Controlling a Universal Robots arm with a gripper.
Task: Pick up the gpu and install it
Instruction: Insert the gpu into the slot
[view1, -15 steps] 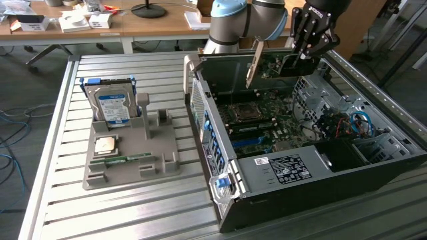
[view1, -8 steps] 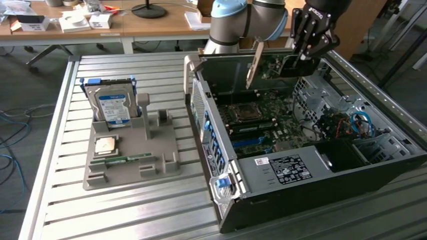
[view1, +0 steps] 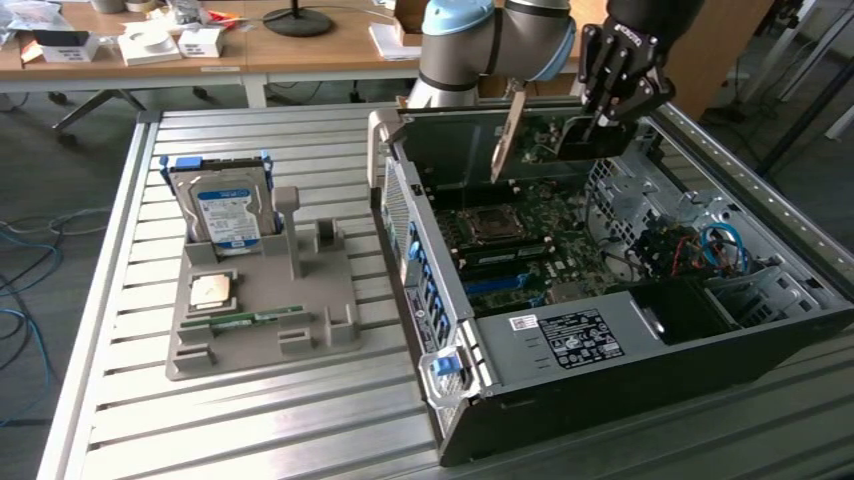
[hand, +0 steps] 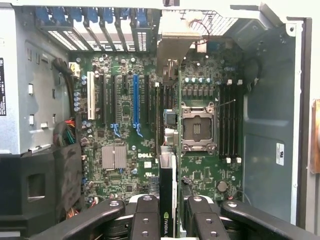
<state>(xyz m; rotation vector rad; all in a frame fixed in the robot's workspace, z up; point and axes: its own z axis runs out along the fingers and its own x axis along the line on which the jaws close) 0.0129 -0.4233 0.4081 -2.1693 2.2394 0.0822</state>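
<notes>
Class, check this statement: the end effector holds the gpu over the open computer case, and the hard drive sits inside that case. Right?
Not quite. The hard drive stands upright in the grey holder on the table, outside the computer case, as the exterior view shows. The end effector does hold the gpu over the case.

A slatted metal bench (view1: 267, 420) is lit evenly. Behind the bench, wooden desks (view1: 334, 55) are lined up end to end, and white boxes (view1: 147, 45) and a black round base (view1: 296, 22) are carried on them. Beside the bench, at the exterior view's left, grey floor (view1: 60, 160) is seen, with blue cables (view1: 40, 228) strewn over it. Beyond the bench's far corner, at the exterior view's right, a wooden panel (view1: 727, 60) is stood upright.
</notes>
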